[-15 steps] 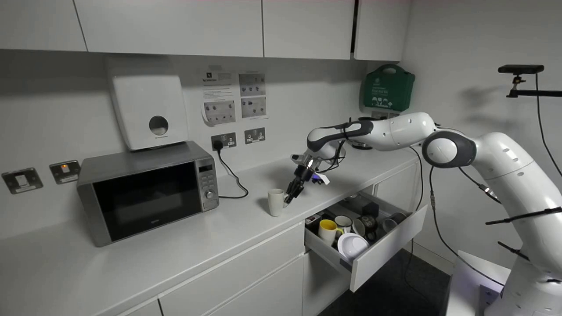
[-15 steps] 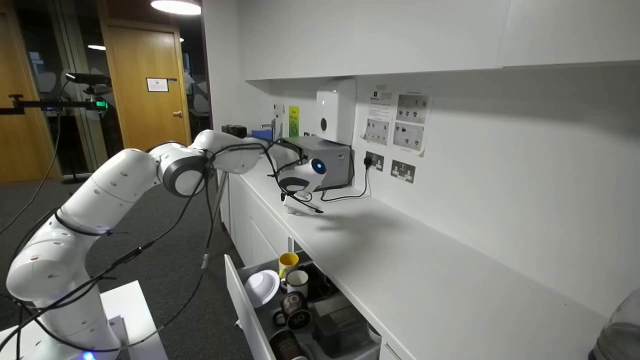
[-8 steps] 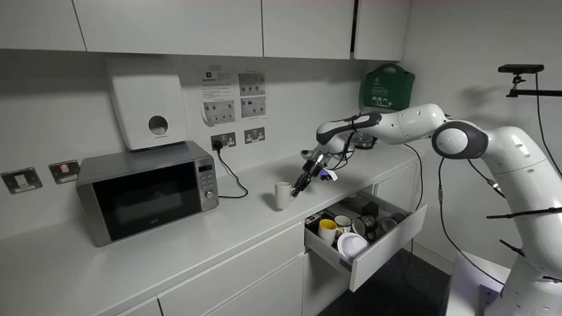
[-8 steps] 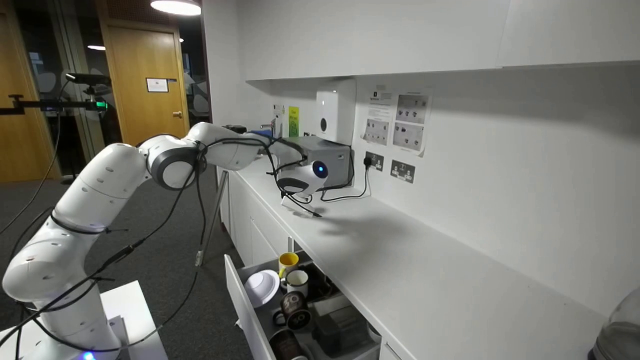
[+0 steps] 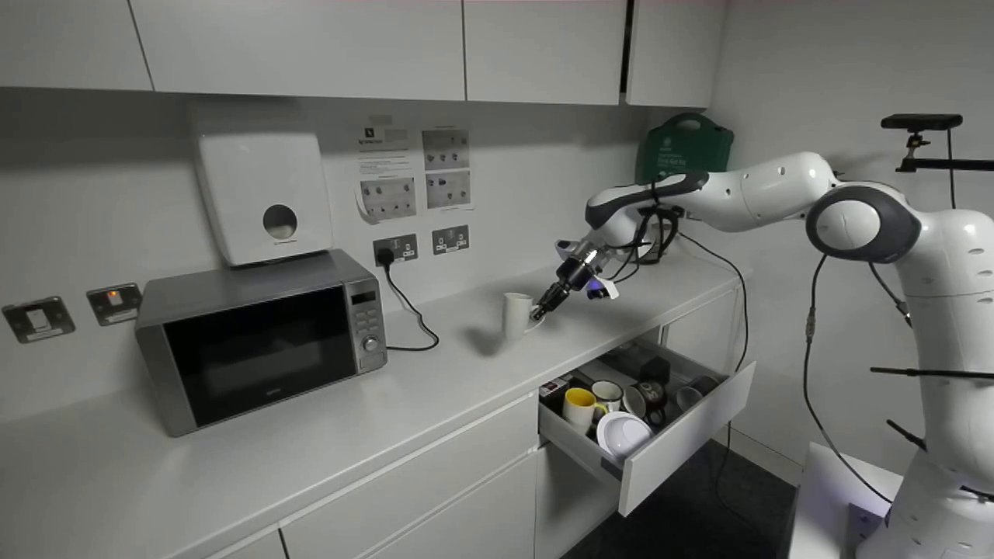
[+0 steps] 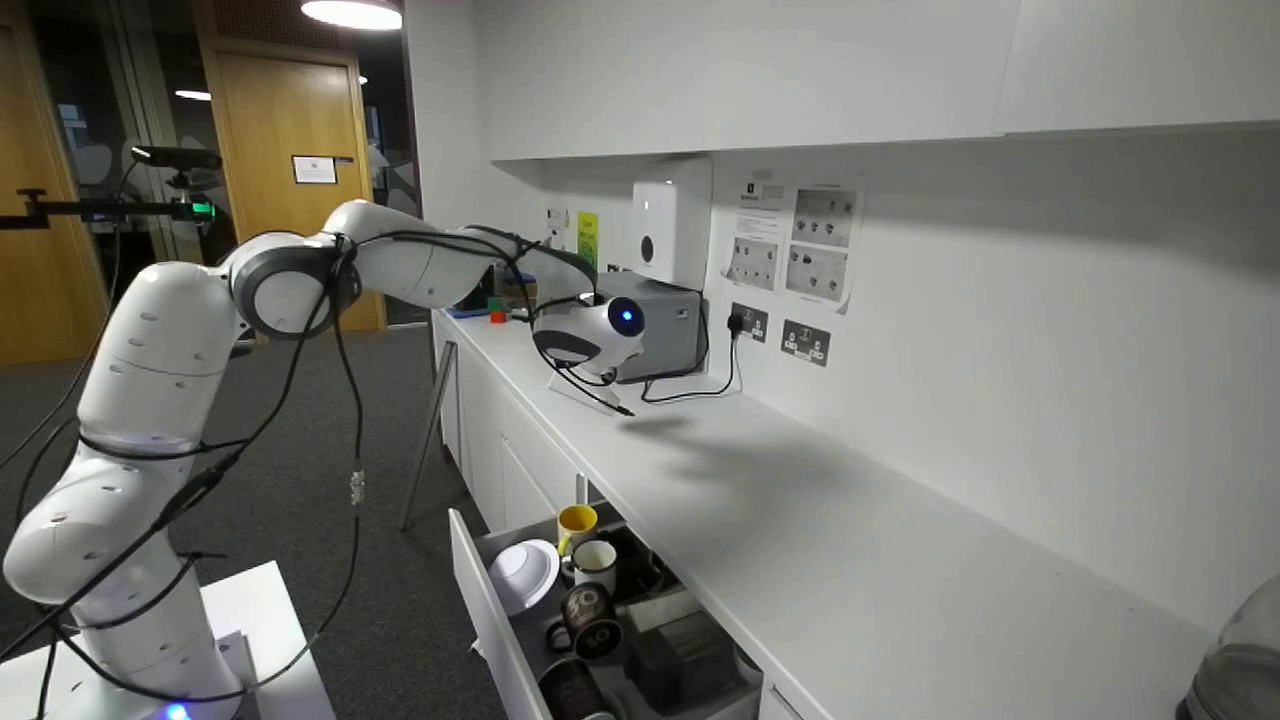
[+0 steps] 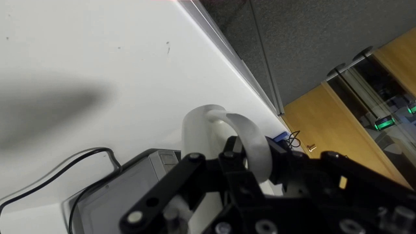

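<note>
A tall white mug (image 5: pixel 516 318) is held by its handle (image 7: pixel 252 136), with my gripper (image 5: pixel 538 312) shut on that handle. In the wrist view one black finger (image 7: pixel 234 144) passes inside the loop of the handle and the opposite one presses from outside. The mug body (image 7: pixel 196 133) stands roughly upright beside the fingers. It appears to be raised above the white counter (image 5: pixel 435 388), its shadow falling apart from it. In the exterior view from behind the arm (image 6: pixel 590 335), the wrist hides both mug and fingers.
Below the counter's edge a drawer (image 5: pixel 687 441) is pulled out, holding a yellow mug (image 5: pixel 578 411), a white bowl (image 5: pixel 623 433) and several other mugs. A microwave (image 5: pixel 256 357) stands on the counter with its cable (image 5: pixel 419 318) behind. Wall cupboards (image 5: pixel 543 50) overhang.
The gripper has carried the mug up and rightward in an exterior view, away from the microwave. The arm's elbow has risen and drawn back. The drawer has not moved.
</note>
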Robot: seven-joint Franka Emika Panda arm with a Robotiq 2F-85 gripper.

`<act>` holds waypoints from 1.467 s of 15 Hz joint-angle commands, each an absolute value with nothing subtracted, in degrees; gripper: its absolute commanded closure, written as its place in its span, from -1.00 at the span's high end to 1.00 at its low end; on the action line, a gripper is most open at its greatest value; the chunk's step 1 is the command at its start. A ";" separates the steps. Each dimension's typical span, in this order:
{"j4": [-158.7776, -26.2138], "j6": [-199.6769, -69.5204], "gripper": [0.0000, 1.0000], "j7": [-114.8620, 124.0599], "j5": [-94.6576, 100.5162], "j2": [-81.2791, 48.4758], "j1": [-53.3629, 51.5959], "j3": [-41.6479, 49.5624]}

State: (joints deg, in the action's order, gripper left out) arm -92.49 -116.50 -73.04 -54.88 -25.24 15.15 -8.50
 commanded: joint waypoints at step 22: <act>-121.22 -116.75 -0.95 -81.80 -67.76 -10.47 14.34 8.34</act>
